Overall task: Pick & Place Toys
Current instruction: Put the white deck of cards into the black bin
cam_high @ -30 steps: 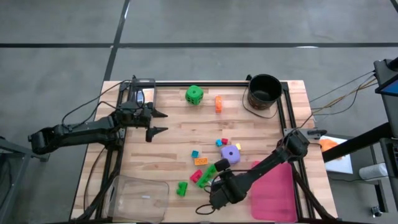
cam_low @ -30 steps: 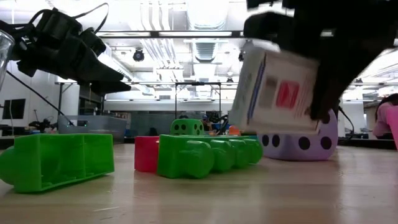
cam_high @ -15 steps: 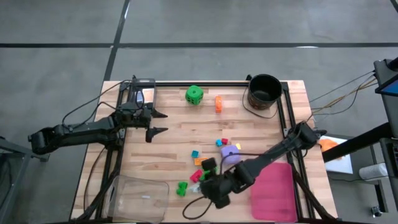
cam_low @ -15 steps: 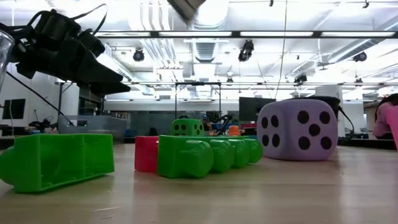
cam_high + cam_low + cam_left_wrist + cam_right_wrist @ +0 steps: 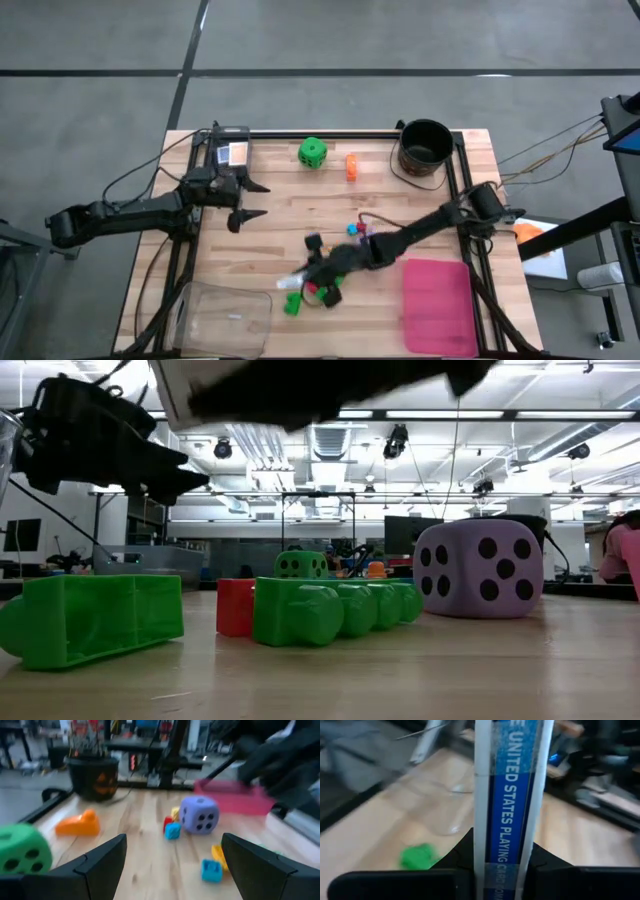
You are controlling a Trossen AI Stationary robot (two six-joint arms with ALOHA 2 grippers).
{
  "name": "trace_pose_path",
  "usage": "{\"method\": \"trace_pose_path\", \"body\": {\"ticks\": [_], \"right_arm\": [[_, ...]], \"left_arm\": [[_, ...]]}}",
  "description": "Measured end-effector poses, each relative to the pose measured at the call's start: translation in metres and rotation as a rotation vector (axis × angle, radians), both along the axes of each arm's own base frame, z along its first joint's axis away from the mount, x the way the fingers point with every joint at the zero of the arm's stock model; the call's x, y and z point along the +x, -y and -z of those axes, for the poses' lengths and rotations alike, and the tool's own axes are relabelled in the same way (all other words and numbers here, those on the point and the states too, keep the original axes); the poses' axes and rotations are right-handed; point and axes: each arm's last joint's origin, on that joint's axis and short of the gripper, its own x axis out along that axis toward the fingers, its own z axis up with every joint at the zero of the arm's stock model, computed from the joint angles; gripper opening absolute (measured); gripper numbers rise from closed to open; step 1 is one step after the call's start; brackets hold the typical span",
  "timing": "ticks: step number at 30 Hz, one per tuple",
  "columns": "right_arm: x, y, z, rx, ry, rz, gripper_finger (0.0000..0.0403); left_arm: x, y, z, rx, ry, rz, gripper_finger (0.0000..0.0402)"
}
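Grey concrete floor surrounds the wooden bench, which fills the middle of the high view. At its lower right lies a flat pink tray; at the lower left, a clear plastic container; a black bucket stands at the upper right. The left arm waits at the left edge, its claw held wide and empty. The right arm reaches in from the right — its claw sits below centre, pinched shut on a card pack with a blue and white edge. Toys are scattered mid-bench: a purple dotted die right of centre, a green die near the top edge, an orange piece beside it, and green bricks and small bright bricks — around the right claw.
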Motion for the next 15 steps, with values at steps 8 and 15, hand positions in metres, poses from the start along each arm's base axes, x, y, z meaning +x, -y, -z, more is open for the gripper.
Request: {"method": "trace_pose_path", "body": {"ticks": [8,15], "right_arm": [[0.012,0.08,0.003,0.069,0.09,0.205,0.0065],[0.015,0.123,0.004,0.134,0.105,0.331,0.0065]], "left_arm": [[-0.004,0.003,0.001,-0.019,0.08,0.006,0.0327],[-0.002,0.008,-0.007,0.024,0.164,0.027,0.0327]]}}
